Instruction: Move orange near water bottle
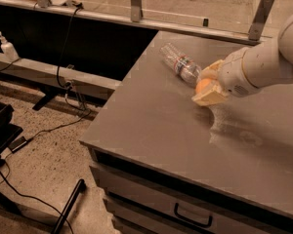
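The gripper [208,86] hangs low over the grey table [146,130], toward its far right side, and its 2 pale fingers [208,99] are clenched around the orange [201,87], of which only a small bright patch shows between them. The orange sits just beside the water bottle [180,65], which lies on its side with its label band facing up; whether fruit and bottle touch cannot be made out. As a thing to handle, the orange looks firm, fairly light and smooth, and being round it would likely roll once set on the flat top (the bottle, on its side, could roll too if nudged). A hold across its widest part, with 1 finger on each side as here, seems the safest, with moderate squeeze since the skin gives a little. The move looks nearly done; what remains is probably a gentle set-down.
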{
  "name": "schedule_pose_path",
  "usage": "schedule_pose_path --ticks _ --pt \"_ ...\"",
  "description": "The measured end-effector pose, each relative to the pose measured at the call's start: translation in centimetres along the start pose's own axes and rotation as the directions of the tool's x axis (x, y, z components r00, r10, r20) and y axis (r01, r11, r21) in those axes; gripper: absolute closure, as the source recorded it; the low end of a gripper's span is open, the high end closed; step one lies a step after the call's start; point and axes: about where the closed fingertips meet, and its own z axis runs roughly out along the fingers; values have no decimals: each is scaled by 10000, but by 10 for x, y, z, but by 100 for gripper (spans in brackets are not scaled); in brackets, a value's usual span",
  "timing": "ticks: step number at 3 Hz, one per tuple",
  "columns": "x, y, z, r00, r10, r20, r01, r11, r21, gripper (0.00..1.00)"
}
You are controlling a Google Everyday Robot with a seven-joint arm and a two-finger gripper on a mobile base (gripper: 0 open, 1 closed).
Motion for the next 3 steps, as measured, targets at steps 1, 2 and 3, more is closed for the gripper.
schedule_pose_path --ticks 1,2,3 --pt "9 -18 13 9990 221 394 -239 9987 446 77" --pt "6 -16 12 9991 168 386 -184 9990 416 46" --pt "5 -16 12 9991 144 393 -160 9990 410 22"
